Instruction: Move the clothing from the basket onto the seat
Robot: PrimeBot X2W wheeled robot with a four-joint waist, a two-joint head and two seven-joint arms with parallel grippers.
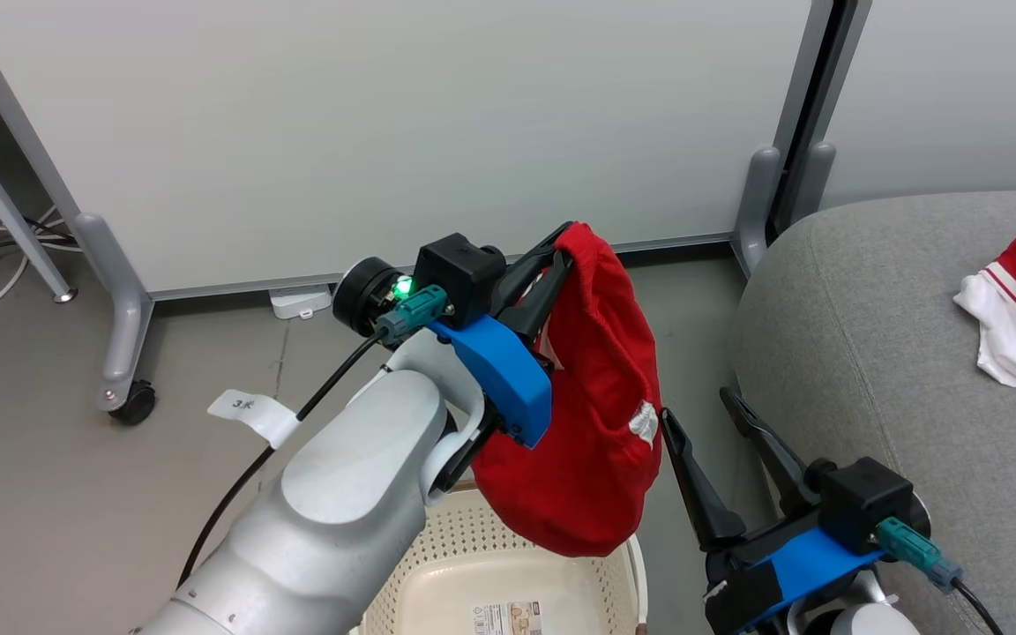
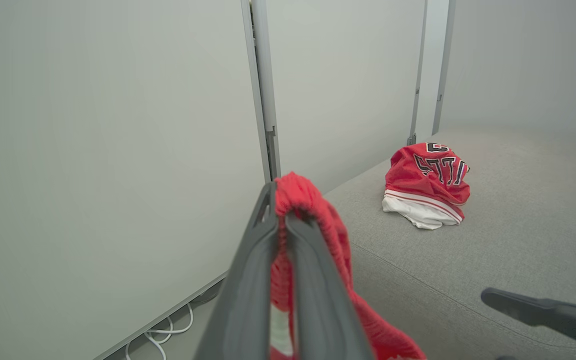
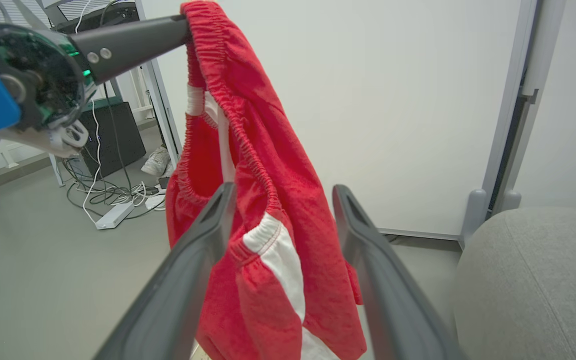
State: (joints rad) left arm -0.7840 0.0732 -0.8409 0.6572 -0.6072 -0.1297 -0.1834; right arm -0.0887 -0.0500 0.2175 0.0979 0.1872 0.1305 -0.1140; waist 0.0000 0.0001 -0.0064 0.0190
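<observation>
My left gripper (image 1: 556, 257) is shut on the elastic waistband of a red garment with white trim (image 1: 596, 414), which hangs from it above the cream perforated basket (image 1: 437, 538). The pinch shows in the left wrist view, gripper (image 2: 278, 200) on red cloth (image 2: 318, 220), and the hanging garment (image 3: 258, 200) fills the middle of the right wrist view. My right gripper (image 1: 702, 406) stands open just right of the garment, low beside the grey seat (image 1: 870, 335). A second red garment with black lettering (image 2: 425, 185) lies crumpled on the seat (image 2: 518, 225).
White partition panels (image 1: 384, 132) on grey wheeled feet (image 1: 124, 353) stand behind. Cables and a power strip (image 3: 113, 215) lie on the floor at the left. A label sticker (image 1: 508, 617) shows on the basket floor.
</observation>
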